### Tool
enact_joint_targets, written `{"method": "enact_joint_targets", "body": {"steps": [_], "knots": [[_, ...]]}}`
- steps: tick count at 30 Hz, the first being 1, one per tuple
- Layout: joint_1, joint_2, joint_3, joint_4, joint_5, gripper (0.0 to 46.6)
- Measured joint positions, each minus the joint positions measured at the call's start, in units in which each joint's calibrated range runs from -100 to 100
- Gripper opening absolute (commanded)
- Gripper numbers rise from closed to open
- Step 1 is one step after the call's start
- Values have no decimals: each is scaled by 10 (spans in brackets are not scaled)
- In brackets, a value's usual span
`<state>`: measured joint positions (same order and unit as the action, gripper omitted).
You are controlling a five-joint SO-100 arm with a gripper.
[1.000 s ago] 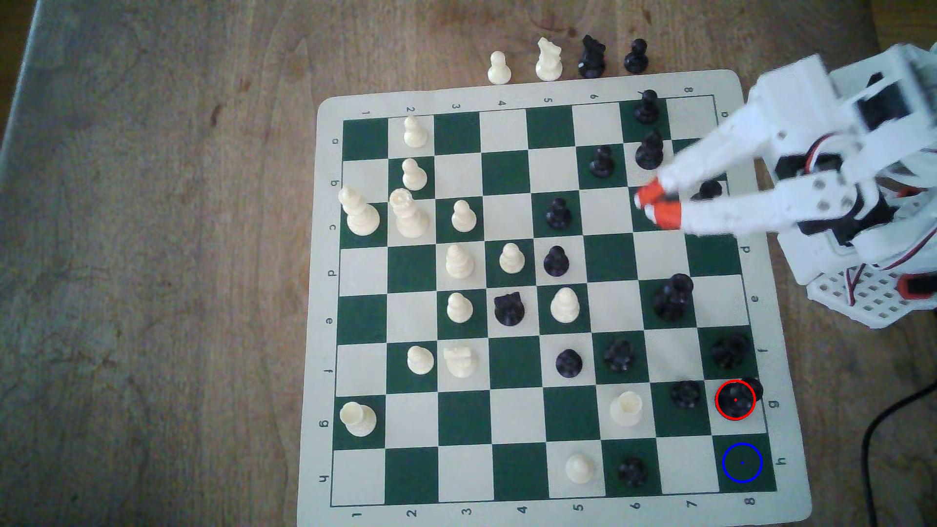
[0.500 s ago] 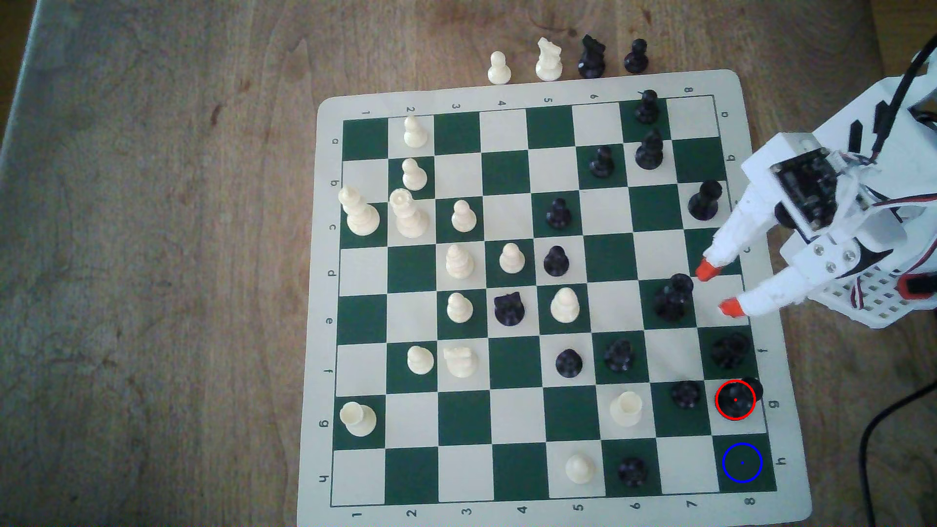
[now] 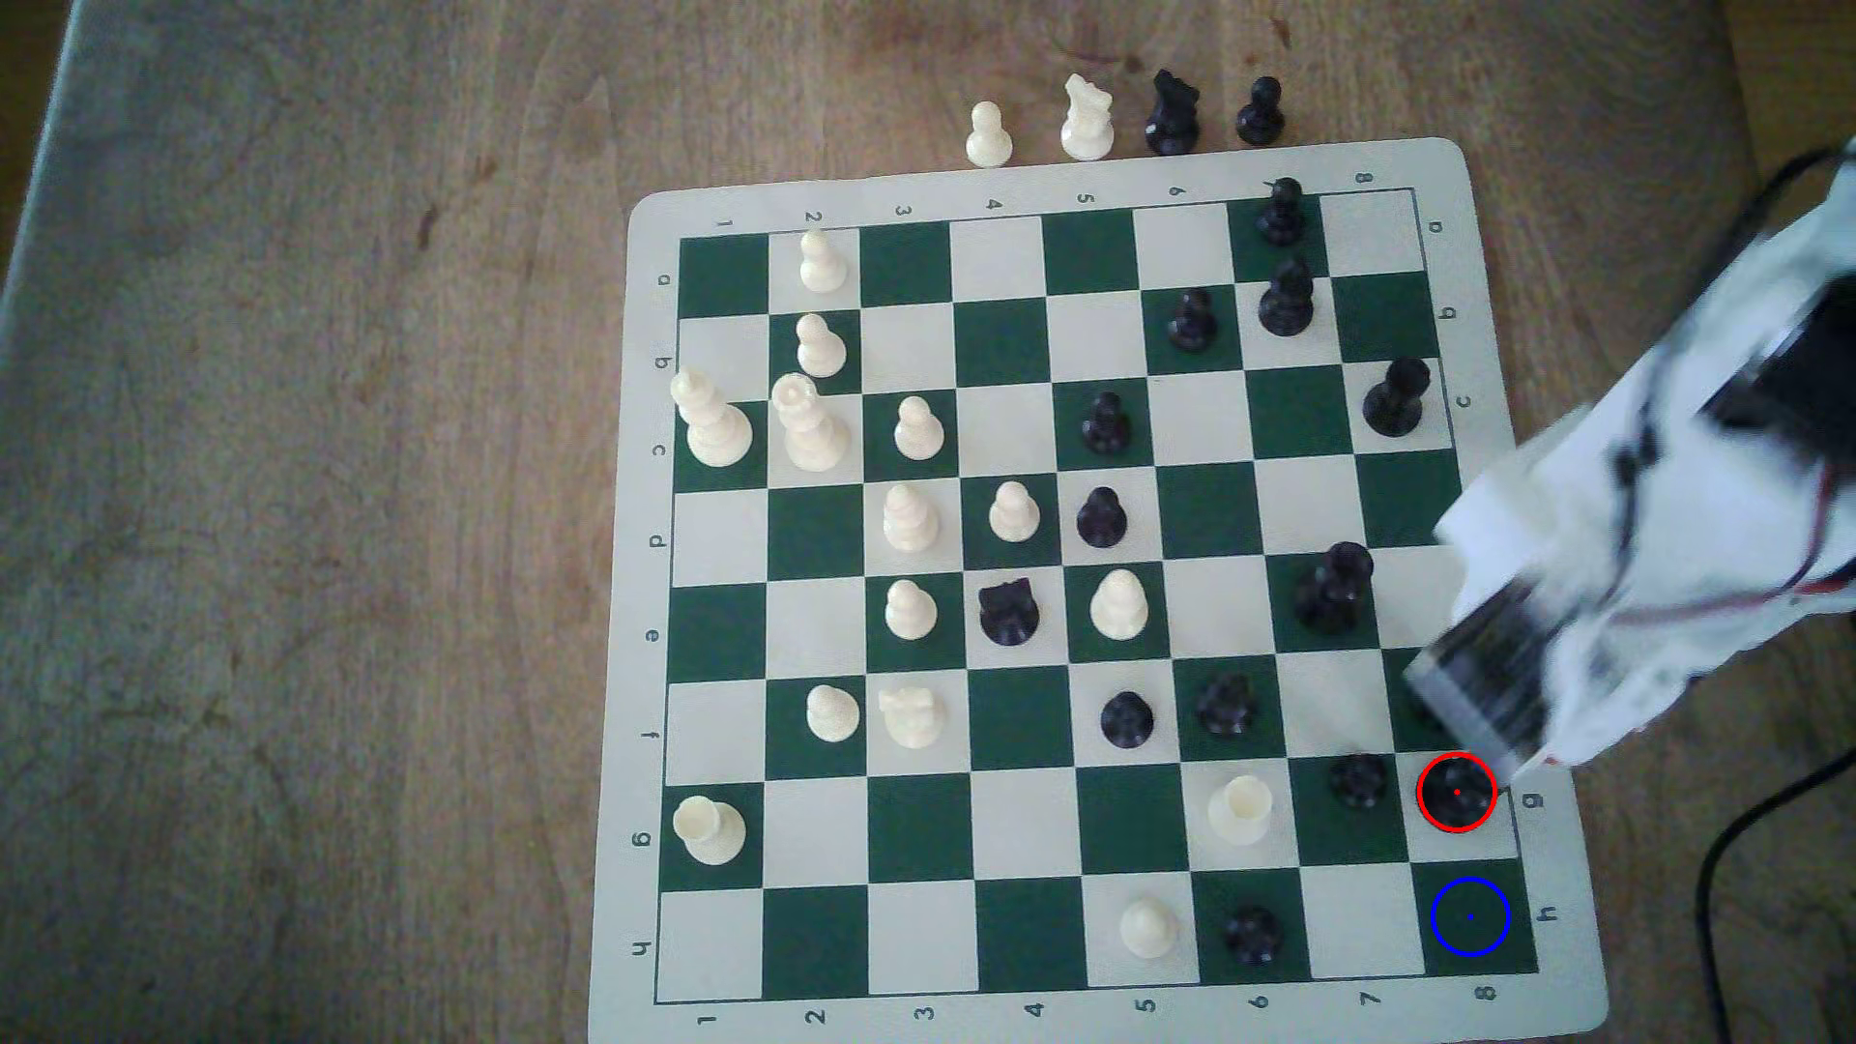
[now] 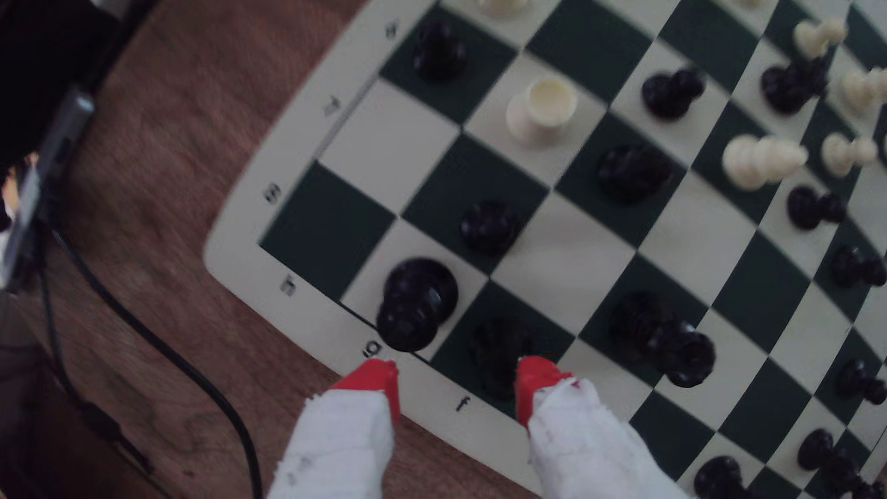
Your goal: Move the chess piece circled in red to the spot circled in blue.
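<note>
Red-tipped gripper (image 4: 456, 384), fingers spread and holding nothing, hovers at the board's edge just short of the black chess piece (image 4: 416, 303) on its cream square. Approach under way; next, straddle and close. The blue-ringed spot (image 3: 1470, 916) lies at six o'clock from the piece.

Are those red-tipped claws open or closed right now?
Open. In the wrist view the gripper shows two red fingertips with a clear gap, holding nothing, just short of the circled black chess piece.
</note>
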<state>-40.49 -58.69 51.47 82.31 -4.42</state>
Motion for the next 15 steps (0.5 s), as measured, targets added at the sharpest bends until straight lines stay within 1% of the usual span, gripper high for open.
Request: {"method": "enact_joint_targets", "body": {"steps": [1,3,6,8,15], "knots": [[-1,3,5,-6,-5,128],[-12,13,15,-17,-6,131],[-14,23,33,-31,-15,139],[-18,34,33,-34,-14,143],[-39,38,33,-45,-29,158]]}}
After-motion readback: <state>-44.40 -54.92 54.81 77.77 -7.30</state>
